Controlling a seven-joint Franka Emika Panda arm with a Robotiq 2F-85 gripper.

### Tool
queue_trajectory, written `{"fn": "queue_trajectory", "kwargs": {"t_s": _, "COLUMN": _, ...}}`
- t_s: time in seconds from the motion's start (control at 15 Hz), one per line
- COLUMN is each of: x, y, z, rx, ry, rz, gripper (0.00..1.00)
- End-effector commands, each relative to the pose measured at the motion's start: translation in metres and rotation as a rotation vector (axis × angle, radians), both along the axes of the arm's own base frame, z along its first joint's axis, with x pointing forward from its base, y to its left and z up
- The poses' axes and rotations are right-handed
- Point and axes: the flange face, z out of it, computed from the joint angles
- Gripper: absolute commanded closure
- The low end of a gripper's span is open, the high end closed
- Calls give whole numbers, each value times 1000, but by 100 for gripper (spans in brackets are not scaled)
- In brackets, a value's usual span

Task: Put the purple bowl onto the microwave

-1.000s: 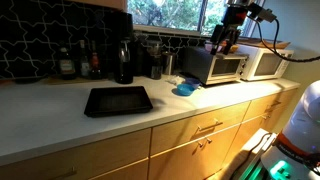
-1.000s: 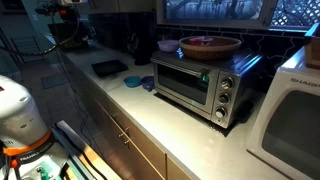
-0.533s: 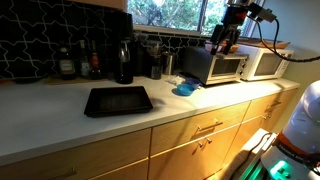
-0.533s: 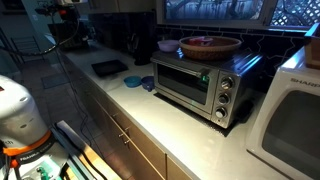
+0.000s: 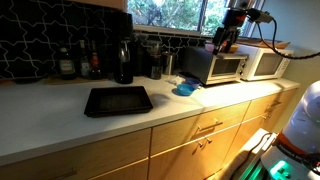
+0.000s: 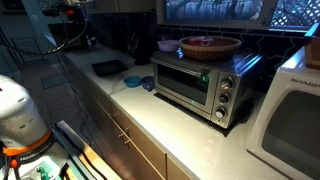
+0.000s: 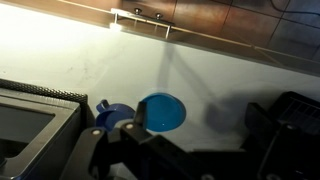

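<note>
The purple bowl (image 7: 112,113) stands on the white counter between a bright blue dish (image 7: 162,111) and the toaster oven (image 7: 35,118), close beside both. In an exterior view it is a small dark shape (image 6: 148,84) at the foot of the silver toaster oven (image 6: 195,85). The toaster oven also shows in an exterior view (image 5: 226,66). My gripper (image 7: 195,135) is open and empty, high above the counter and the blue dish. In an exterior view it hangs near the toaster oven's top (image 5: 228,42).
A brown dish (image 6: 210,45) lies on the toaster oven's top, with a pale purple round thing (image 6: 167,44) beside it. A white microwave (image 6: 295,120) stands beside. A black tray (image 5: 118,100), bottles and dark appliances (image 5: 123,62) line the counter.
My arm has shifted a little; its cables now show at the upper left of an exterior view. The bowl and dishes have not moved.
</note>
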Motion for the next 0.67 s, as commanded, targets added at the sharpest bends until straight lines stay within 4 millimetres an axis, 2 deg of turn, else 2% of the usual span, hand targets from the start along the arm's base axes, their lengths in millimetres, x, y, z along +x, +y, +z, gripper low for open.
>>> {"fn": "queue_trajectory", "kwargs": {"t_s": 0.0, "x": 26, "y": -42, "z": -22, "rx": 12, "ry": -8, "rz": 28, "gripper": 0}}
{"fn": "queue_trajectory", "kwargs": {"t_s": 0.27, "x": 55, "y": -78, "z": -53, "rx": 80, "ry": -13, "rz": -45, "gripper": 0}}
{"fn": "queue_trajectory", "kwargs": {"t_s": 0.6, "x": 83, "y": -101, "z": -98, "rx": 100, "ry": -12, "rz": -211, "gripper": 0}}
